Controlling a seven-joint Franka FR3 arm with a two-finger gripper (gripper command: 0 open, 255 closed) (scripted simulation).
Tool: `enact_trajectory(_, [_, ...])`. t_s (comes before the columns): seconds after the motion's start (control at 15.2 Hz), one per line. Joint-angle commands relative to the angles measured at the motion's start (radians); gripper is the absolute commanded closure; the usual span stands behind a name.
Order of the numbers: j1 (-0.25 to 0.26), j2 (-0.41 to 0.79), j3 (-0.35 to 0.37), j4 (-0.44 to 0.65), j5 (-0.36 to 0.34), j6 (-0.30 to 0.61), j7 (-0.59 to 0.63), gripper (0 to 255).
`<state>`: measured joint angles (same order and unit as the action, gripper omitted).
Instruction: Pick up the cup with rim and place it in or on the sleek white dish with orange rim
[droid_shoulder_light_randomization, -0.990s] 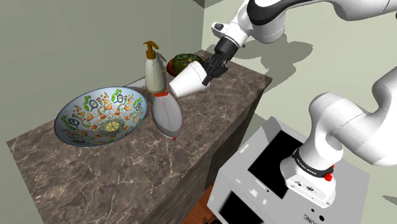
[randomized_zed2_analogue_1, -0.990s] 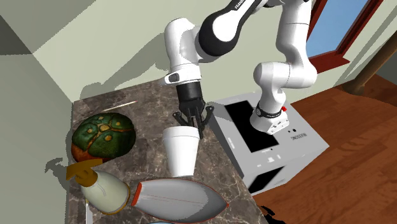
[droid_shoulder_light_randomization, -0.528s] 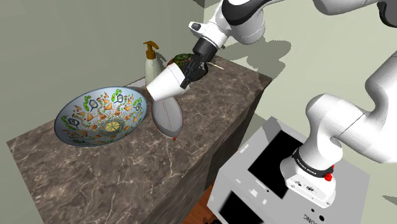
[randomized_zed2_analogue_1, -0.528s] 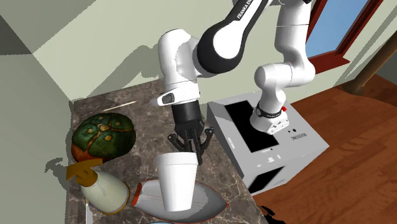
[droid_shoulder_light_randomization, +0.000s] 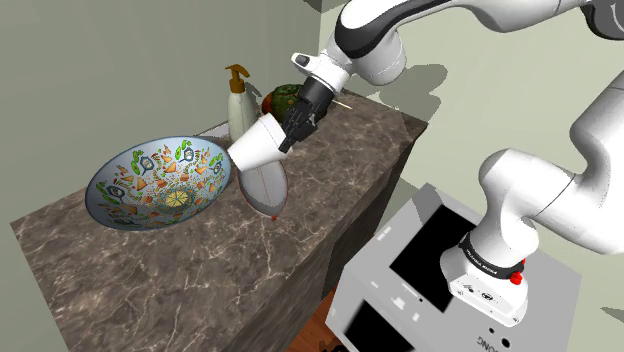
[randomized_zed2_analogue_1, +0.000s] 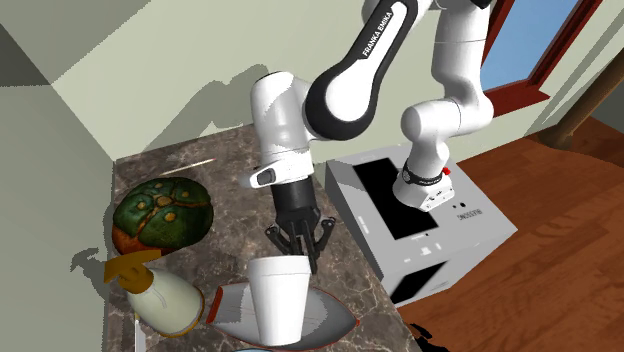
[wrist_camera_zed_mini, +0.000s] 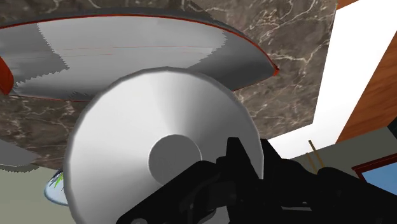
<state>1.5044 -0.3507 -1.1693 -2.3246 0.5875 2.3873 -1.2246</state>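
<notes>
A plain white cup (droid_shoulder_light_randomization: 257, 149) with a wide rim hangs tilted in the air, its mouth toward my black gripper (droid_shoulder_light_randomization: 291, 126), which is shut on its rim. Just under it lies the white dish with an orange rim (droid_shoulder_light_randomization: 266, 188), on the marble counter. From the second exterior view the cup (randomized_zed2_analogue_1: 278, 300) overlaps the dish (randomized_zed2_analogue_1: 332, 322), with the gripper (randomized_zed2_analogue_1: 293, 250) above the cup. In the wrist view the cup (wrist_camera_zed_mini: 153, 156) sits in the gripper (wrist_camera_zed_mini: 244, 159), and the dish (wrist_camera_zed_mini: 127, 54) lies beyond it.
A patterned bowl (droid_shoulder_light_randomization: 160, 183) stands on the counter (droid_shoulder_light_randomization: 230, 270) at the shoulder view's left. A pump bottle (droid_shoulder_light_randomization: 241, 108) and a round green and orange thing (droid_shoulder_light_randomization: 281, 97) stand behind the dish. The counter's front edge drops to my stand (droid_shoulder_light_randomization: 440, 255).
My gripper has carried the cup along the counter from beside the green and orange thing to just over the orange-rimmed dish, and lower. The grip has stayed shut.
</notes>
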Motion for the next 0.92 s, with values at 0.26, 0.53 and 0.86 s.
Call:
enact_trajectory(0.26, [0.1, 0.037, -0.108, -0.024, 0.075, 0.04, -0.091, 255])
enact_trajectory(0.53, [0.196, 0.06, -0.208, -0.035, 0.13, 0.063, -0.155, 255])
enact_trajectory(0.86, [0.228, 0.063, -0.241, -0.038, 0.141, 0.071, -0.171, 255])
